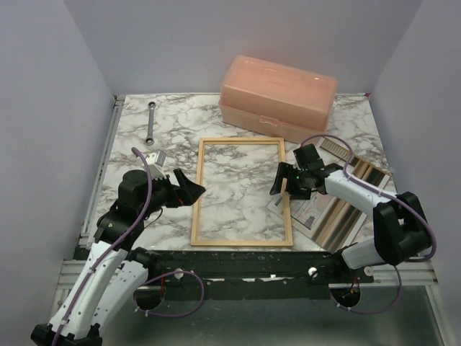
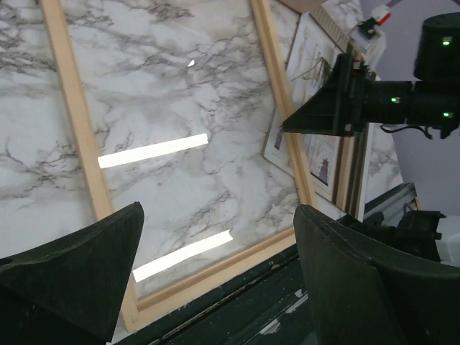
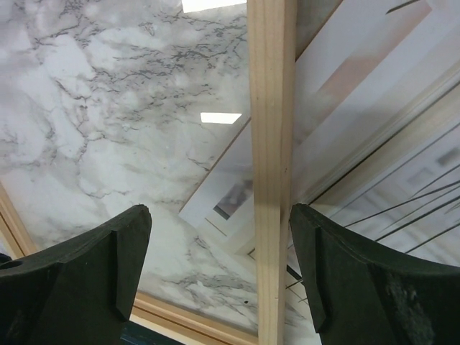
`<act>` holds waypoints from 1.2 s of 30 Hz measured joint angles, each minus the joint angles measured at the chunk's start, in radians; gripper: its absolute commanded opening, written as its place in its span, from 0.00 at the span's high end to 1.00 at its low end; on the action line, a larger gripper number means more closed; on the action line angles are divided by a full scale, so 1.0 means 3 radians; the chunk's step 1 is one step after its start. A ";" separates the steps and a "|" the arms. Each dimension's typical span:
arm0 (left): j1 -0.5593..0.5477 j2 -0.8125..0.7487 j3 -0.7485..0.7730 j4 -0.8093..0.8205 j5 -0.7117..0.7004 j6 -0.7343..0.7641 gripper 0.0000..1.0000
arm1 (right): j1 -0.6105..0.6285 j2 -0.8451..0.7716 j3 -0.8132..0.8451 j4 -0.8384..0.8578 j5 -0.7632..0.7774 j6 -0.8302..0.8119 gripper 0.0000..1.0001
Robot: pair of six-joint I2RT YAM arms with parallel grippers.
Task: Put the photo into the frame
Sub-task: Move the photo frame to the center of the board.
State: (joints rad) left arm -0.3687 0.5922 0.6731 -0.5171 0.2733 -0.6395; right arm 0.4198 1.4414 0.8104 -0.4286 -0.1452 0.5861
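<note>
The photo (image 1: pixel 306 214), a pale rectangular paper print of a spindly plant, lies lower right on the marble table (image 1: pixel 137 148), one corner slipped under the right rail of the thin light-wood rectangular frame (image 1: pixel 196 194) at centre. The right gripper (image 1: pixel 283 189) gapes wide over that rail, empty. The left gripper (image 1: pixel 194 191) stands wide open, empty, beside the left rail. A peach plastic box (image 1: pixel 277 94) sits upper centre.

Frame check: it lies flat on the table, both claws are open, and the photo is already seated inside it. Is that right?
No. The photo is not inside the frame: it lies on the table beside the right rail, only a corner tucked under that rail, as the right wrist view shows. The frame lies flat, and the left claw and right claw are open.
</note>
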 measured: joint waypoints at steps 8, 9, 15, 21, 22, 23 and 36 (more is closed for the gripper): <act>0.0000 -0.0151 0.0153 0.0051 0.0305 -0.0041 0.04 | 0.0039 0.0120 0.0001 0.0085 -0.0108 0.0027 0.15; 0.0000 -0.0151 0.0167 0.0046 0.0333 -0.0045 0.04 | 0.0052 0.0137 0.0003 0.0089 -0.0111 0.0029 0.15; 0.0000 -0.0154 0.0211 0.0042 0.0417 -0.0057 0.04 | 0.0178 0.0224 0.0052 0.0103 -0.0153 0.0090 0.15; 0.0000 -0.0155 0.0219 0.0036 0.0453 -0.0069 0.03 | 0.0290 0.0331 0.0161 0.0149 -0.0193 0.0154 0.15; 0.0000 -0.0155 0.0219 0.0034 0.0459 -0.0069 0.03 | 0.0309 0.0359 0.0186 0.0154 -0.0196 0.0165 0.15; 0.0000 -0.0155 0.0219 0.0033 0.0465 -0.0070 0.03 | 0.0328 0.0384 0.0202 0.0164 -0.0196 0.0175 0.15; 0.0000 -0.0146 0.0188 0.0008 0.0504 -0.0116 0.01 | 0.0566 0.0731 0.0526 0.0240 -0.0206 0.0266 0.15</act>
State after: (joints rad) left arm -0.3687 0.5484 0.7296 -0.5148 0.4244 -0.6743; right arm 0.5896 1.6608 0.9684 -0.3565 -0.2070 0.6659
